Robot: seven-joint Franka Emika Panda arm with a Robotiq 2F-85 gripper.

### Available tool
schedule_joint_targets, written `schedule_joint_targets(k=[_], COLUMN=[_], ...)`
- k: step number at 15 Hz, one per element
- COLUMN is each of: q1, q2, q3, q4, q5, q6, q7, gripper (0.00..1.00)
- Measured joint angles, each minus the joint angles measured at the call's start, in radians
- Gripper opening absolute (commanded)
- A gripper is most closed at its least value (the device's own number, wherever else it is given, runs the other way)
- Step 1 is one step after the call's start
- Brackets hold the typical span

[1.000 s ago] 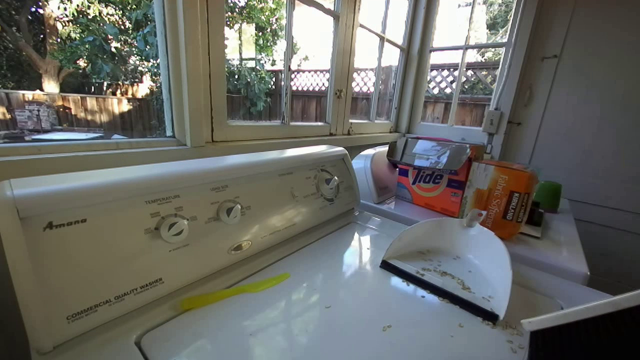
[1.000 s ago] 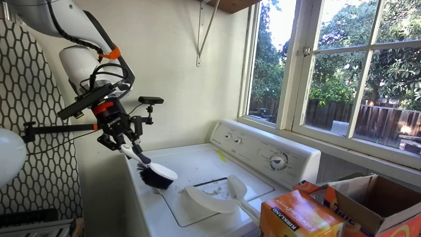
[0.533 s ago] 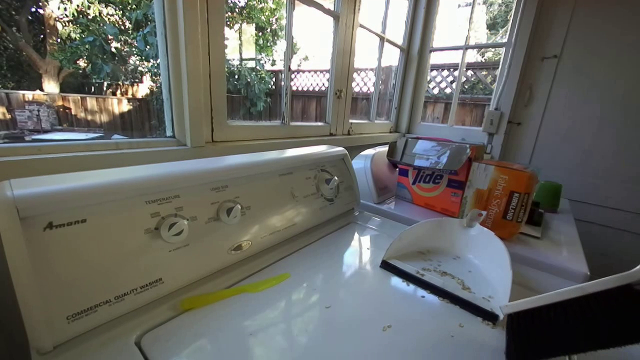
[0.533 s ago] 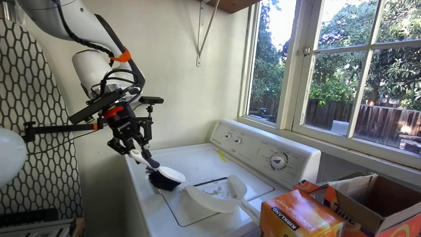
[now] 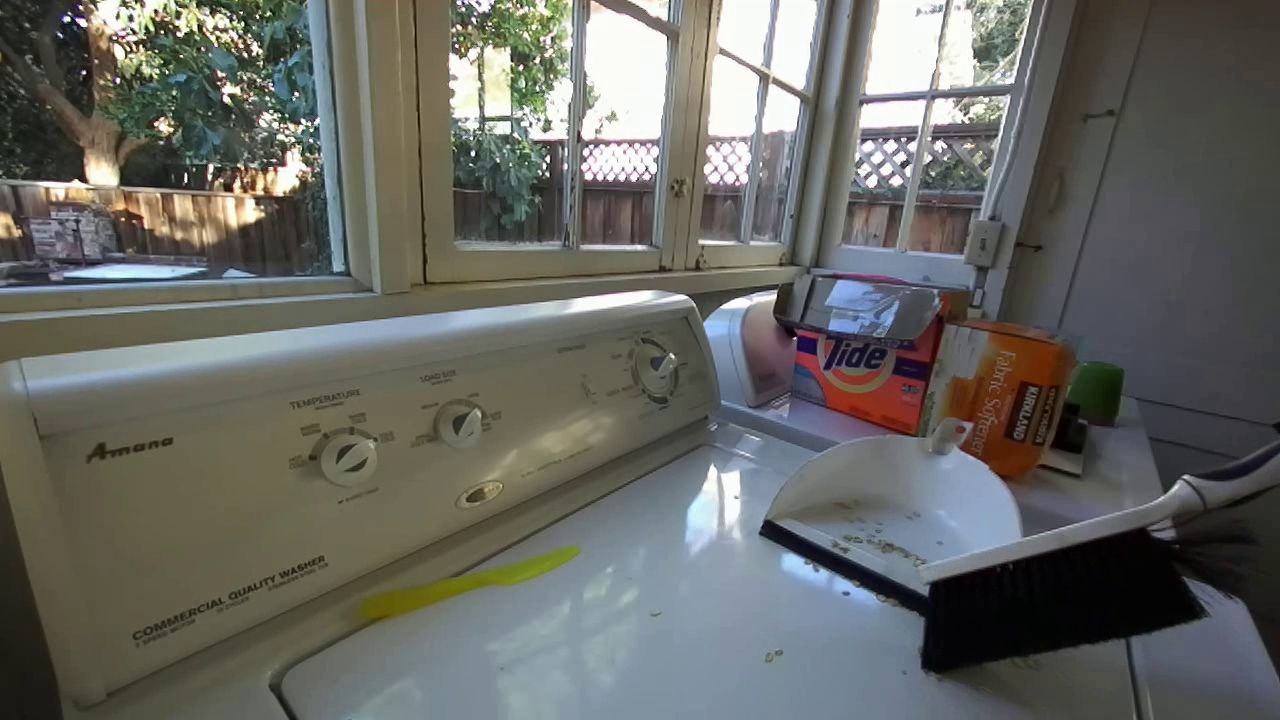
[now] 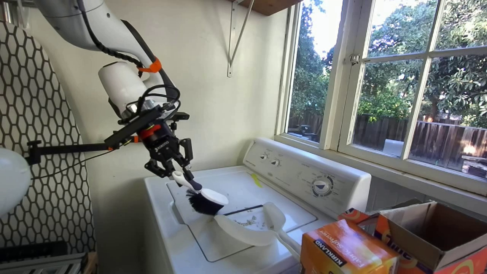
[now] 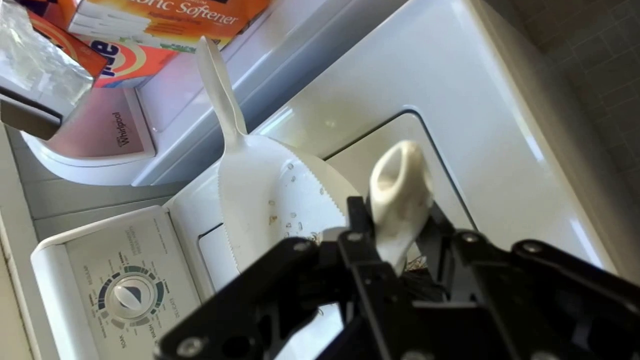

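We see the fingers (image 7: pixel 359 216) clamped on the brush (image 5: pixel 1060 598) by its handle (image 7: pixel 403 212); its long axis slopes down from them over the surface (image 5: pixel 560 655), head end just beside the dustpan (image 5: pixel 975 495).

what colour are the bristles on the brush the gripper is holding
The bristles are black, seen best in an exterior view.

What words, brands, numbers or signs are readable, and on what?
"Amana": long white washer control panel
"TEMPERATURE": same panel
"LOAD SIZE": same panel
"COMMERCIAL QUALITY WASHER": same panel
"SOAK": same panel
"Tide": open orange cardboard box
"Fabric Softener": rectangular orange-and-yellow cardboard box
"KIRKLAND": same box
"Whirlpool": curved white-and-pink appliance panel
"ROBOTIQ": black robot-wrist housing
Other markings: too small or blurred to read.
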State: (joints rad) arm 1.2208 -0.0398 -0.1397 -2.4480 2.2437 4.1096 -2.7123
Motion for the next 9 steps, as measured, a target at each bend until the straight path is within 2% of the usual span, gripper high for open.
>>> schedule_joint_targets(k=[1, 2, 5, 9], q1=[0.0, -0.03, -0.165, -0.305], q2=[0.008, 0.017, 0.039, 0.04], q3=[-0.005, 0.02, 0.141, 0.264], q4=[0.005, 0.01, 0.024, 0.049], q5=[-0.008, -0.014, -0.025, -0.064], q6=[-0.013, -0.026, -0.04, -0.02], q7=[0.0, 0.0, 0.0, 0.0], gripper=[0.07, 0.07, 0.07, 0.07])
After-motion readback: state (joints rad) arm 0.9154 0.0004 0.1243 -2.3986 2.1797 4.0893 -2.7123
